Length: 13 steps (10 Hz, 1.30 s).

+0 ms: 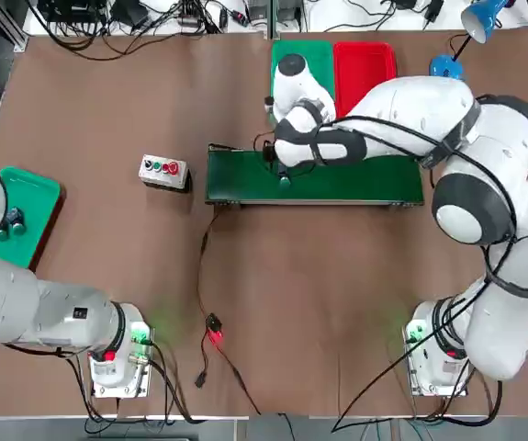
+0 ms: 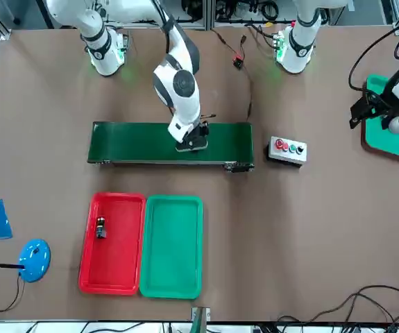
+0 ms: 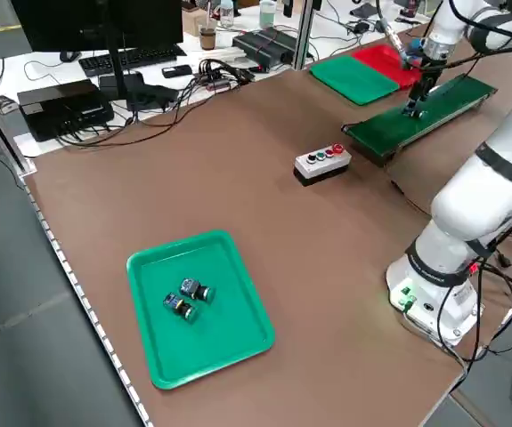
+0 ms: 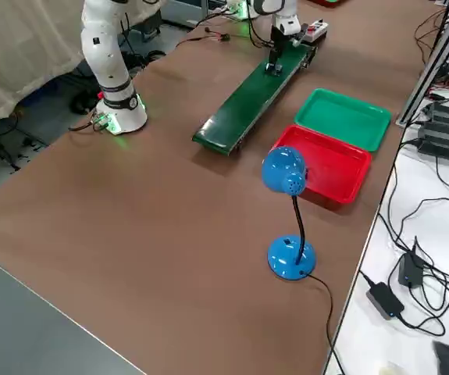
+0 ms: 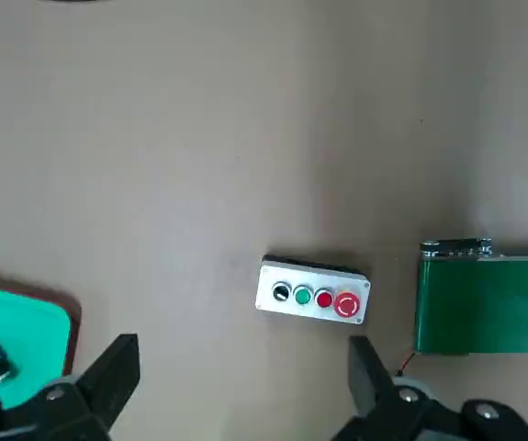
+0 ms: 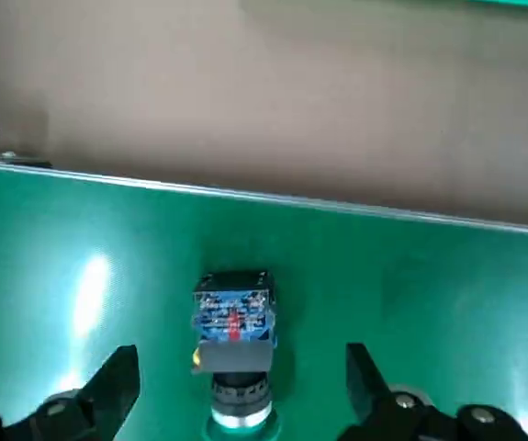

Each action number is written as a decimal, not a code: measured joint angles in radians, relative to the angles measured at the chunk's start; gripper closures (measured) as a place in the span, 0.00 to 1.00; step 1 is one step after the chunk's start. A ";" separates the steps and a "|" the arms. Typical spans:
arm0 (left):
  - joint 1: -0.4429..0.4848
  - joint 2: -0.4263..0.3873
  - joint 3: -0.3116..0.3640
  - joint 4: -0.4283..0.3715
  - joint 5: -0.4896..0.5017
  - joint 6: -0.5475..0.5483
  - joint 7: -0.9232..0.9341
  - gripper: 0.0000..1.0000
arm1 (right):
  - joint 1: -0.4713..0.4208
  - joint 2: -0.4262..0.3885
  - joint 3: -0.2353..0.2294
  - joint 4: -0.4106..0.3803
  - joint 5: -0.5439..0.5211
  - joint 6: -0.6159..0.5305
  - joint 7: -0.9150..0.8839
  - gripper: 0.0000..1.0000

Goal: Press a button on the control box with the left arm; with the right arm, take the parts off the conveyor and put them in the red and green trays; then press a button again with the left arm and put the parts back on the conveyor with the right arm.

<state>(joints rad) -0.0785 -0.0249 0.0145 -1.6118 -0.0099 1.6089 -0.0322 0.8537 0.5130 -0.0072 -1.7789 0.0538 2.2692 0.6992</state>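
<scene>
My right gripper [image 6: 236,395] hangs open low over the dark-green conveyor [image 1: 337,179], near its end toward the control box. One of the parts [image 6: 234,322], dark-bodied with a blue label, lies on the belt between the spread fingers, which do not touch it. A second part [image 2: 100,227] lies in the red tray [image 2: 112,270]; the green tray [image 2: 173,246] beside it holds nothing. The control box [image 1: 163,171] sits left of the conveyor. My left gripper [image 5: 241,386] is open, high above the table and well short of the box [image 5: 312,296].
A lone green tray [image 3: 198,307] with two small pieces [image 3: 187,299] lies at the table's left edge, under my left arm. A blue desk lamp [image 4: 288,203] stands beyond the trays. A loose cable with a red-lit plug [image 1: 214,333] runs from the conveyor toward the bases.
</scene>
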 joint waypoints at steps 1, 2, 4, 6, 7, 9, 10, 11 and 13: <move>0.000 0.000 0.000 0.000 0.000 0.000 0.000 0.00 | 0.007 0.009 0.000 0.000 -0.005 0.007 0.000 0.01; 0.000 0.000 0.000 0.000 0.000 0.000 0.000 0.00 | 0.012 0.016 -0.001 0.000 -0.007 0.014 0.000 0.01; 0.000 0.000 0.000 0.000 0.000 0.000 0.000 0.00 | 0.016 0.025 -0.001 0.000 -0.009 0.029 0.016 0.06; 0.000 0.000 0.001 0.000 0.000 0.000 0.000 0.00 | 0.016 0.026 -0.002 0.000 -0.009 0.032 0.020 0.29; 0.001 0.000 0.001 0.000 0.000 0.000 0.000 0.00 | 0.016 0.026 -0.003 0.000 -0.009 0.032 0.022 0.37; 0.001 0.000 0.001 0.000 0.000 0.000 0.000 0.00 | 0.016 0.026 -0.006 0.000 -0.010 0.033 0.022 0.56; 0.001 0.000 0.001 0.000 0.000 0.000 0.000 0.00 | 0.016 0.026 -0.006 0.000 -0.010 0.033 0.031 0.57; 0.001 0.000 0.001 0.000 0.000 0.000 0.000 0.00 | 0.016 0.026 -0.006 0.000 -0.010 0.033 0.040 0.58; 0.001 0.000 0.001 0.000 0.000 0.000 0.000 0.00 | 0.013 0.025 -0.015 0.011 -0.010 0.030 0.043 0.59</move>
<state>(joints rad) -0.0780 -0.0249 0.0156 -1.6118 -0.0099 1.6089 -0.0326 0.8664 0.5384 -0.0225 -1.7682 0.0440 2.2996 0.7427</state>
